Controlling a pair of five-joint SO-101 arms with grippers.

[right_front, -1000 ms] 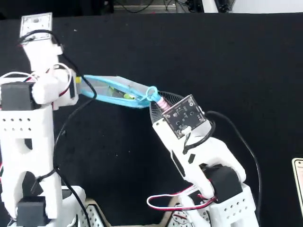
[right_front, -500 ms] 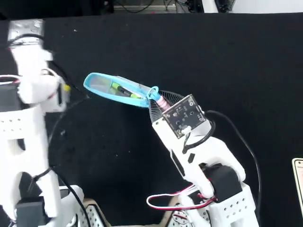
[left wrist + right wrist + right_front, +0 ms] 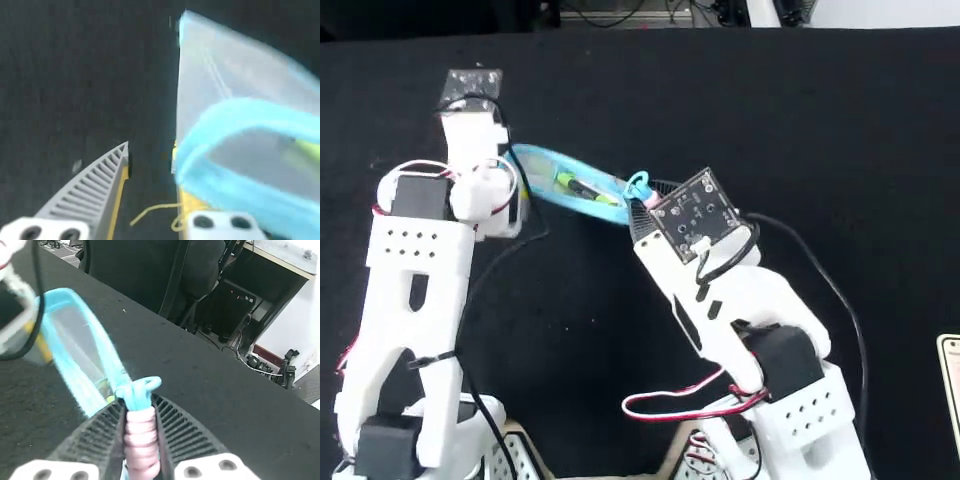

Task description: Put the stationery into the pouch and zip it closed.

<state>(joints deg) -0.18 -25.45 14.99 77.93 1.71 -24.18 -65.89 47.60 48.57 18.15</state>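
Black table [image 3: 820, 120], pouch [image 3: 565, 185] lengthwise left to right, right claw [image 3: 137, 402] clenching its end, left claw [image 3: 150, 155] released.

Left gripper [image 3: 150, 155] jaws apart, right gripper [image 3: 139, 407] jaws clamped on pouch pull [image 3: 141, 432]

Pens [image 3: 582, 189] are seen inside the pouch [image 3: 540, 168]. The pull [image 3: 141, 440] at the pouch's right end is pinched in the right claw [image 3: 138, 407]; the left claw [image 3: 150, 152] is placed at its left end.
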